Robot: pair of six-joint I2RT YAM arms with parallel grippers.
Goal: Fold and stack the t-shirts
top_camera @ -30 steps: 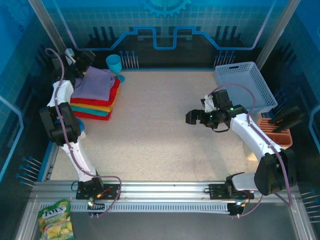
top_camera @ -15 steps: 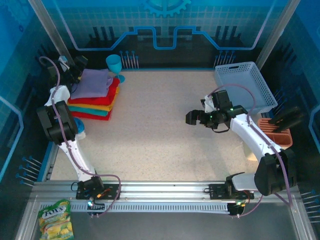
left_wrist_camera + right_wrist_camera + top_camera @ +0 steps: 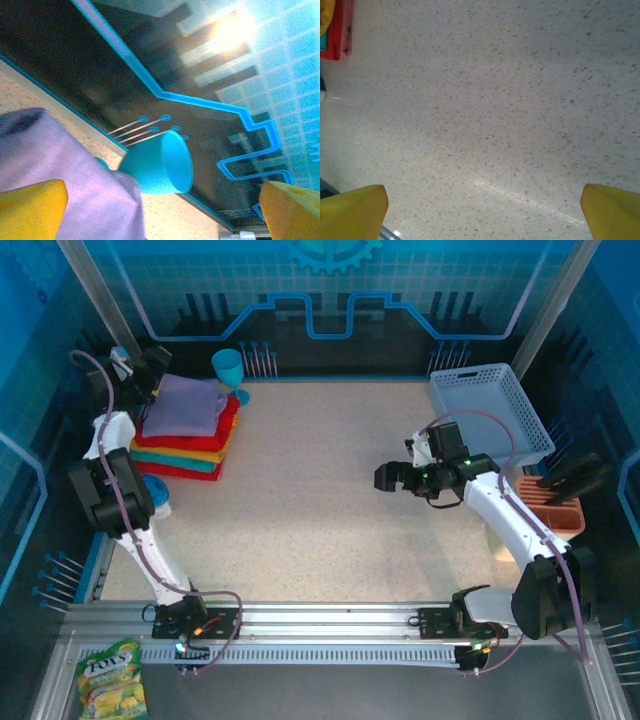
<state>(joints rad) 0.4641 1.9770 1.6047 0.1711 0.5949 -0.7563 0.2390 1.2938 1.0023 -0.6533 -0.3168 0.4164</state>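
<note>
Left jaws: spread wide, nothing between them. My left gripper [image 3: 152, 365] hangs at the far left corner, just beside the back edge of the shirt pile.
Right jaws: spread wide, empty. My right gripper [image 3: 385, 478] is over bare table right of centre, well apart from the pile.
T-shirts: folded lavender-purple cloth tee [image 3: 185, 405] lies on top of the folded red, yellow-orange and teal tees [image 3: 190, 452]. They make one pile at the far left of the speckled beige tabletop [image 3: 310, 520].
Top view gives: all the pile's layers, a turquoise plastic goblet [image 3: 229, 368] near its back right corner, and a pale blue plastic lattice basket [image 3: 490, 410] at far right.
Left wrist view adds: lavender cloth close by my yellow left finger pad [image 3: 30, 207], with the goblet's open mouth beyond it.
Right wrist view adds: my yellow right finger pad [image 3: 350, 207] over bare speckle, and a red edge of the pile in the upper left corner.
</note>
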